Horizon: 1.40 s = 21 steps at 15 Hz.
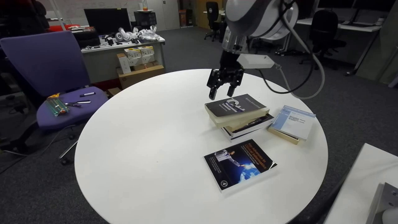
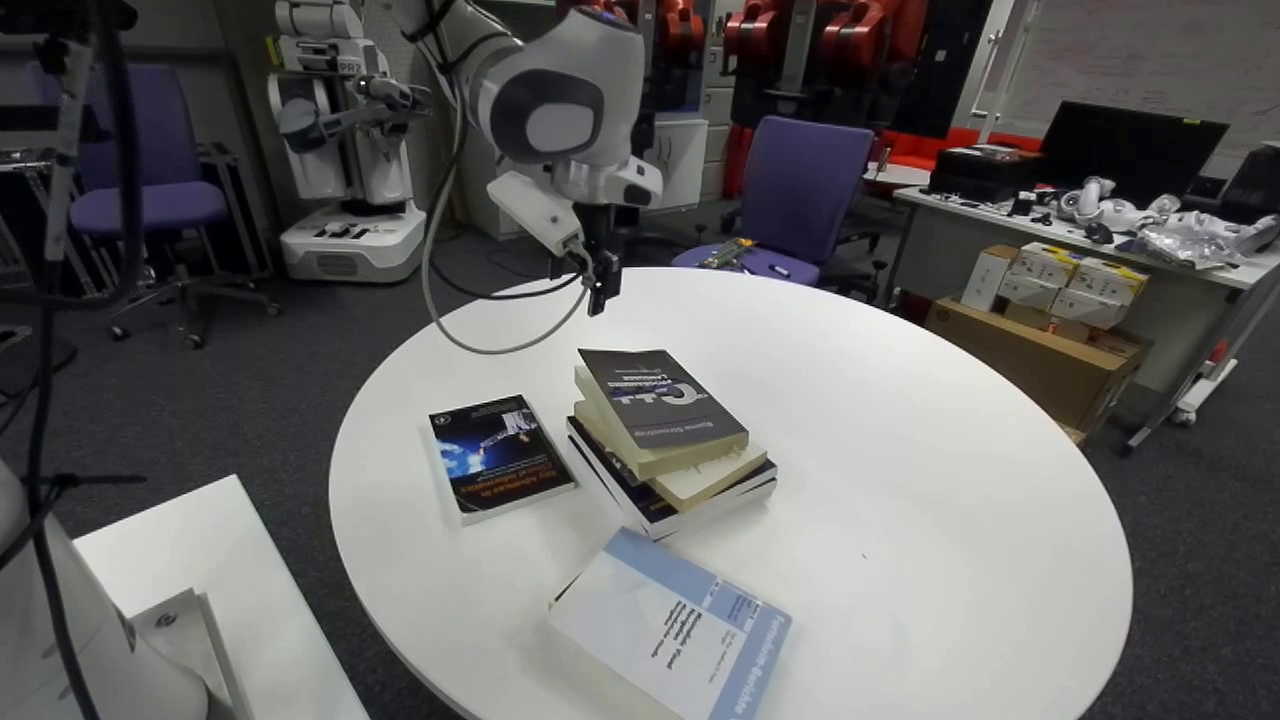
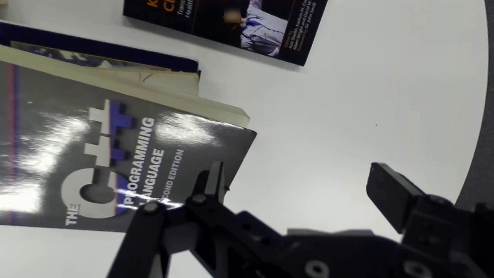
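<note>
We see the jaws standing wide apart above the table (image 1: 140, 140), near the grey C++ book (image 1: 236, 107) that lies skewed on top of a stack (image 1: 248, 127). In the wrist view the jaws themselves hide a corner of that book, glare washes out patches of its cover, and the left edge crops it; the top edge crops the black book (image 3: 247, 29). Covers lower in the stack are mostly hidden from us. The gap between the jaws reads clearly in the wrist view, while side-on in an exterior view, beneath the arm (image 2: 560, 125), we cannot judge it. Both exterior views, unlike the wrist view, show us a purple chair (image 1: 49, 62), where a clear packet (image 1: 57, 106) holds green items too small to make out. Small boxes (image 1: 136, 55) are piled over a cardboard box (image 1: 141, 76), their contents hidden
</note>
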Available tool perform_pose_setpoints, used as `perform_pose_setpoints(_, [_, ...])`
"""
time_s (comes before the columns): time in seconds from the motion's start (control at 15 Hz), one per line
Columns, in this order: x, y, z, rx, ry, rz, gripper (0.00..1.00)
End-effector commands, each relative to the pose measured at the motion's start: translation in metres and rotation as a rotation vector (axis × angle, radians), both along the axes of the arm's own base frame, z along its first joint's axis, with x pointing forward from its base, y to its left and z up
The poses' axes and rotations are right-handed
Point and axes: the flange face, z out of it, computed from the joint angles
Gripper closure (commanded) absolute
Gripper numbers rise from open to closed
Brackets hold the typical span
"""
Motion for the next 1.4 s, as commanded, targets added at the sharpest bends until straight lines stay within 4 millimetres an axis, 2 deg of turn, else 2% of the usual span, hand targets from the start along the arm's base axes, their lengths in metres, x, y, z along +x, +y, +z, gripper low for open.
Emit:
perform_pose_setpoints(0.0, [0.048,0.023,-0.025,0.088,0.02,-0.04,0.0])
perform_pose_setpoints(0.2, [0.071,0.042,-0.046,0.105,0.039,-0.07,0.0])
perform_pose_setpoints(0.4, [0.086,0.057,-0.068,0.095,0.055,-0.094,0.0])
perform_pose_setpoints(0.73, [0.093,0.068,-0.105,0.07,0.101,-0.124,0.0])
perform_pose_setpoints(1.0, [0.081,0.064,-0.117,0.002,0.152,-0.13,0.0])
perform_pose_setpoints(1.33, [0.072,0.03,-0.116,-0.145,0.171,-0.18,0.0])
